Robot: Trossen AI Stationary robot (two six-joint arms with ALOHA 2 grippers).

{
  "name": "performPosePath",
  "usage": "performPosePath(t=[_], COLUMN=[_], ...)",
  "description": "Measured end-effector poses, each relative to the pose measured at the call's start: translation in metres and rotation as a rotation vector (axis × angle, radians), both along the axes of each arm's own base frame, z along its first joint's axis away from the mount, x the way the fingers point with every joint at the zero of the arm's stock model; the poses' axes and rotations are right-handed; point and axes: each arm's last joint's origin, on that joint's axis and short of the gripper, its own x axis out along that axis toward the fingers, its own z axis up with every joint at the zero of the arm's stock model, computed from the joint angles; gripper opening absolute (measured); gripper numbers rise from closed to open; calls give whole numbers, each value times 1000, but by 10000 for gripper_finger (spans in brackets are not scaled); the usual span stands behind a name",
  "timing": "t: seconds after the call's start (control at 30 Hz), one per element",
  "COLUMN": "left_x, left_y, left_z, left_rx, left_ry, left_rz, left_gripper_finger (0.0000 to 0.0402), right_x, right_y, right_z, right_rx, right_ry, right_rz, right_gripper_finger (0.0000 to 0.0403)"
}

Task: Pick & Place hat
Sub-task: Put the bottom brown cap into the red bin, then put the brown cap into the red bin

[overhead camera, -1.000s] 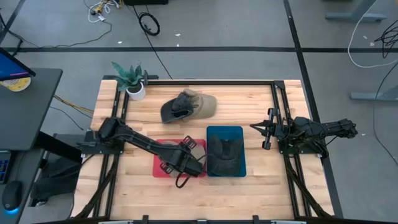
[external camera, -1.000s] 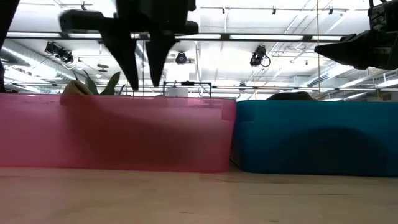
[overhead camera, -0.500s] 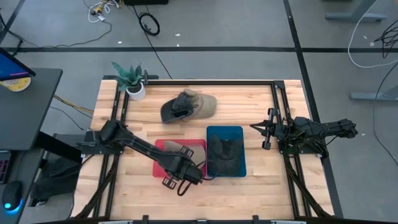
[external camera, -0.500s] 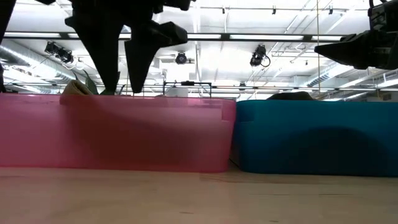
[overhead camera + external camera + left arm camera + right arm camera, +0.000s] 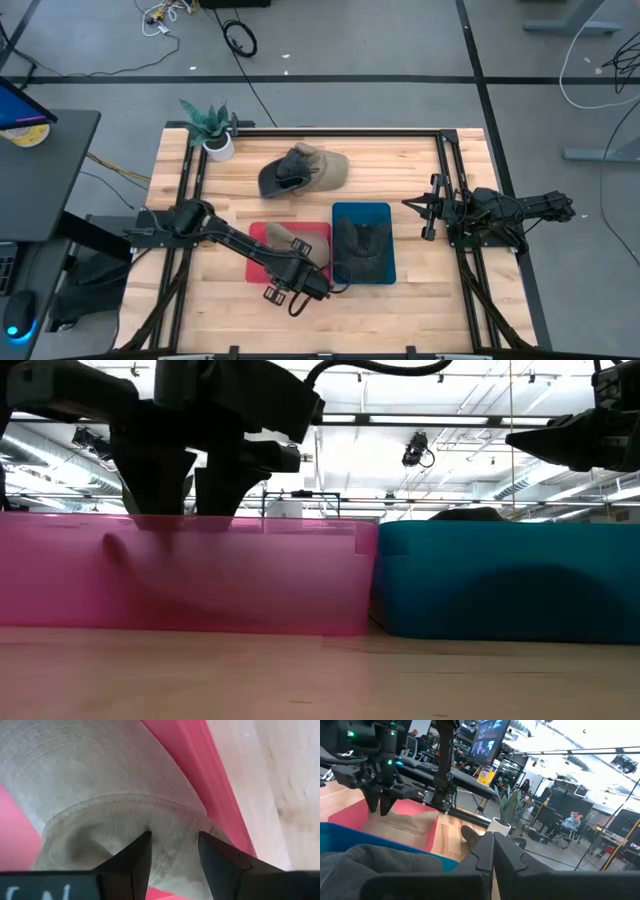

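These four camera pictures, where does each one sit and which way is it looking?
High view: overhead, straight down on the table; both arms show.
Low view: table height, level across the pink bin and blue bin; the left gripper comes down from above.
Left wrist view: past open jaws onto the beige hat.
Right wrist view: past shut jaws toward the room.
Shared: both bins.

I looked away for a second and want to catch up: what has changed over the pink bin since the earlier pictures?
The left gripper has shifted toward the pink bin's near edge and sunk lower, its open fingers now down over the beige hat lying in the bin; it grips nothing. The right gripper stayed shut at the table's right side, and the dark hat in the blue bin and the hat on the table did not move.
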Motion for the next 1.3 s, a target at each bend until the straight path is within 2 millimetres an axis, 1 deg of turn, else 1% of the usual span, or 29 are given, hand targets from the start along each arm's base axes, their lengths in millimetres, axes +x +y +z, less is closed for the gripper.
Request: performPosePath(t=[0.07,0.3,0.4,0.5,0.67,0.83,0.93,1.1,1.2,1.3], left_x=[-2,-11,-15,-15,-14,-14,-13,3,16,27], left_y=[1,6,13,25,63,111,140,189,214,230], left_z=[5,34,53,68,97,124,135,143,140,131], left_rx=[6,22,50,83,91,66,46,-60,-93,-102], left_ry=[-9,-71,-136,-206,-329,-453,-533,-726,-820,-862], left_rz=[-1,6,21,69,195,395,542,766,856,889], left_gripper_finger=[165,165,165,165,165,165,165,165,165,165], right_x=[0,0,0,0,0,0,0,0,0,0], right_y=[0,0,0,0,0,0,0,0,0,0], right_z=[0,0,0,0,0,0,0,0,0,0], right_rx=[0,0,0,0,0,0,0,0,0,0], right_ry=[0,0,0,0,0,0,0,0,0,0], right_rz=[0,0,0,0,0,-1,0,0,0,0], right_gripper_finger=[13,13,13,13,13,13,13,13,13,13])
